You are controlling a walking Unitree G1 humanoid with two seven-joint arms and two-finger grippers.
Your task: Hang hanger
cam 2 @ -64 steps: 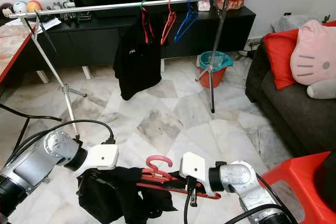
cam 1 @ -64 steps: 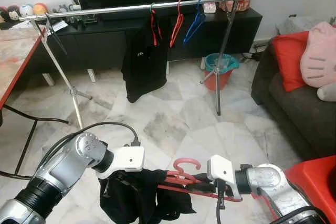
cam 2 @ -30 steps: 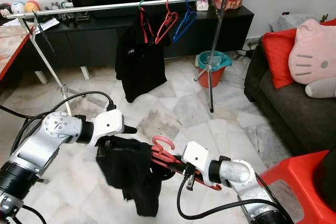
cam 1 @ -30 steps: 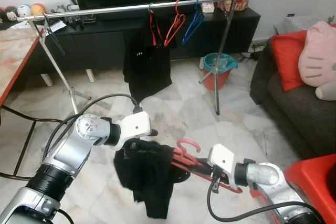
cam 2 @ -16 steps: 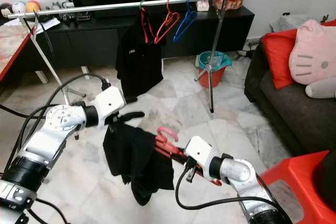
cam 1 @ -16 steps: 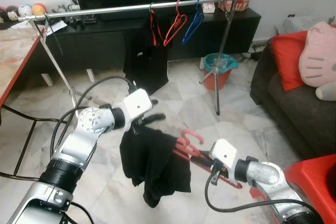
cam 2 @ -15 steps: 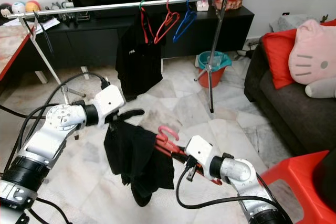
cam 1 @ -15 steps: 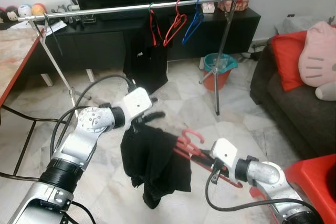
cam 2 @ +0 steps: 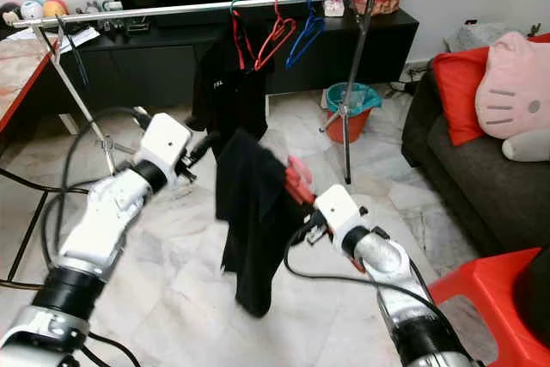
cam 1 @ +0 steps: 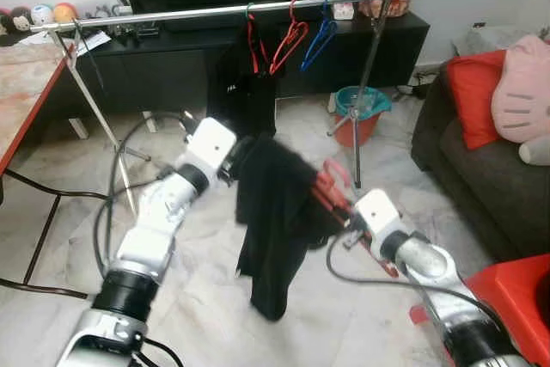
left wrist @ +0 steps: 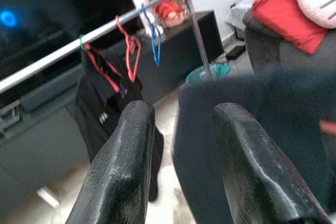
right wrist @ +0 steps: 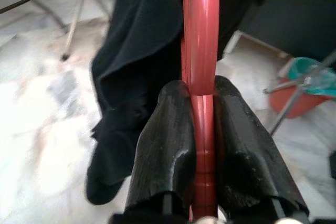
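Between my two arms, above the marble floor (cam 1: 198, 298), hangs the red hanger (right wrist: 199, 51) with a black garment (cam 1: 275, 212) draped on it. My right gripper (right wrist: 201, 129) pinches the hanger's bar. My left gripper (left wrist: 178, 129), fingers spread, sits at the garment's left shoulder. Farther off, the clothes rail (cam 1: 172, 15) carries a black shirt (cam 1: 245, 83), a red hanger (cam 1: 288, 40) and a blue hanger (cam 1: 320, 36). Right stands a sofa (cam 1: 481, 169); a red bucket with a teal liner (cam 1: 361, 109) sits near the rail's right leg.

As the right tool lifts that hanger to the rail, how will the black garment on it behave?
Likely floppy: the black garment hangs in loose folds below the red hanger, so it will probably swing. It looks light, since the right tool, shut on the hanger, carries it. It hangs bunched to one side, so it may slip off.
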